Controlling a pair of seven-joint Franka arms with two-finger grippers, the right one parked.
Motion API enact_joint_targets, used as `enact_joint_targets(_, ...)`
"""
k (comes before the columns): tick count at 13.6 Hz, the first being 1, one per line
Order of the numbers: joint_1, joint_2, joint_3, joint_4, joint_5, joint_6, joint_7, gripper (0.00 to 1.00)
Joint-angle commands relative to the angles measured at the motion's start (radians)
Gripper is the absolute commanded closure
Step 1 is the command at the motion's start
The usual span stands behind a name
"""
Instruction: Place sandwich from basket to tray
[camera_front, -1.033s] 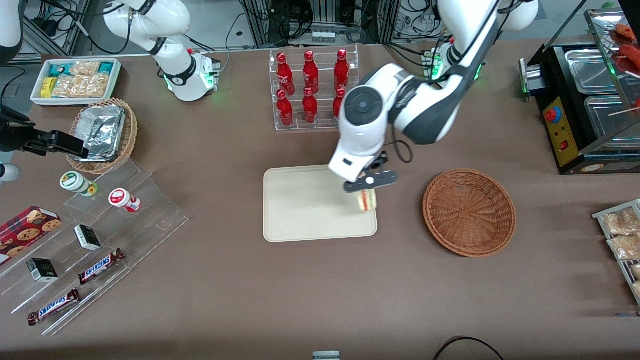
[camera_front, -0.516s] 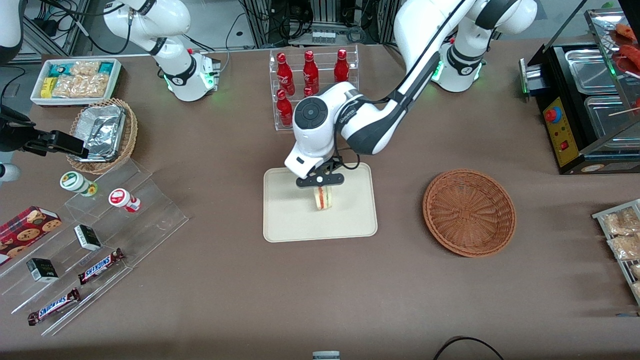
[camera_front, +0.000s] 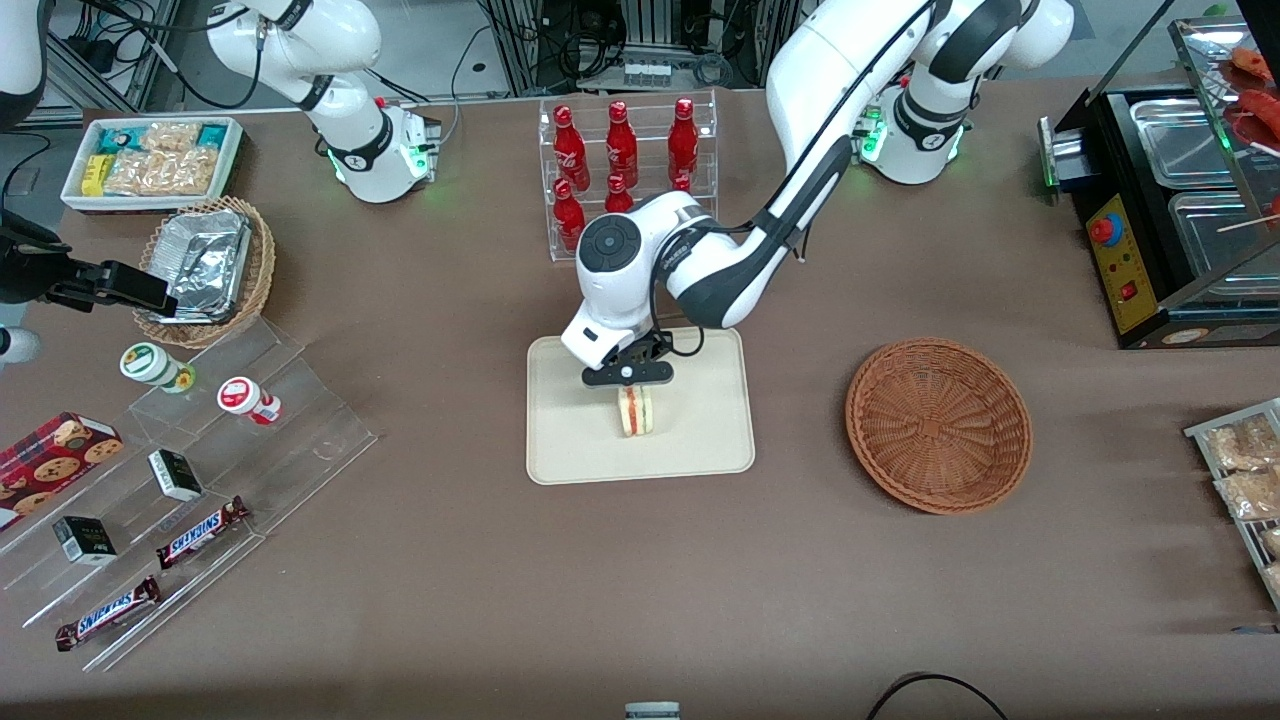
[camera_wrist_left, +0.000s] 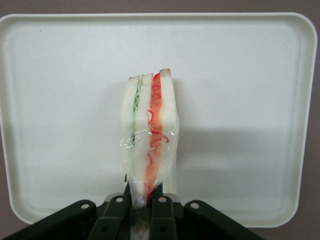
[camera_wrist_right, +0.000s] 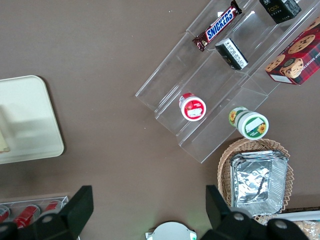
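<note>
My gripper (camera_front: 627, 378) hangs over the middle of the cream tray (camera_front: 570, 440), shut on the plastic-wrapped sandwich (camera_front: 634, 411). The wedge stands on edge, its red and green filling facing the front camera. In the left wrist view the sandwich (camera_wrist_left: 149, 132) reaches out from the gripper (camera_wrist_left: 142, 210), pinched at its narrow end, with the tray (camera_wrist_left: 60, 75) beneath it; whether it touches the tray cannot be told. The reddish-brown wicker basket (camera_front: 938, 424) sits beside the tray toward the working arm's end, with nothing in it.
A clear rack of red bottles (camera_front: 625, 170) stands farther from the front camera than the tray. Toward the parked arm's end are an acrylic stepped stand with snacks (camera_front: 190, 480) and a tan basket of foil containers (camera_front: 210, 265). A black food warmer (camera_front: 1180, 210) stands at the working arm's end.
My gripper carried the sandwich from the tray's edge nearest the basket to over the tray's middle, and the wedge hangs lower now. The basket has not moved.
</note>
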Motion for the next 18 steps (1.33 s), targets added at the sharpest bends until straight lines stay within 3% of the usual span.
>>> enact_joint_targets(1, -0.026, 0.03, 0.013, 0.027, 0.045, 0.003, -0.034, 1.0)
enact_joint_targets(3, -0.027, 0.034, 0.013, 0.029, 0.044, 0.003, -0.034, 1.0)
enact_joint_targets(4, -0.027, 0.034, 0.013, 0.029, 0.041, 0.001, -0.04, 0.75)
enact_joint_targets(5, -0.026, 0.034, 0.013, 0.029, 0.044, 0.003, -0.043, 0.01)
enact_joint_targets(8, -0.018, 0.008, 0.013, 0.032, 0.033, -0.007, -0.089, 0.0)
enact_joint_targets(11, 0.028, -0.129, 0.014, 0.021, 0.027, -0.033, -0.154, 0.0)
enact_joint_targets(13, 0.042, -0.211, 0.017, 0.019, 0.027, -0.15, -0.164, 0.0)
enact_joint_targets(18, 0.21, -0.455, 0.014, -0.092, -0.039, -0.29, -0.055, 0.0)
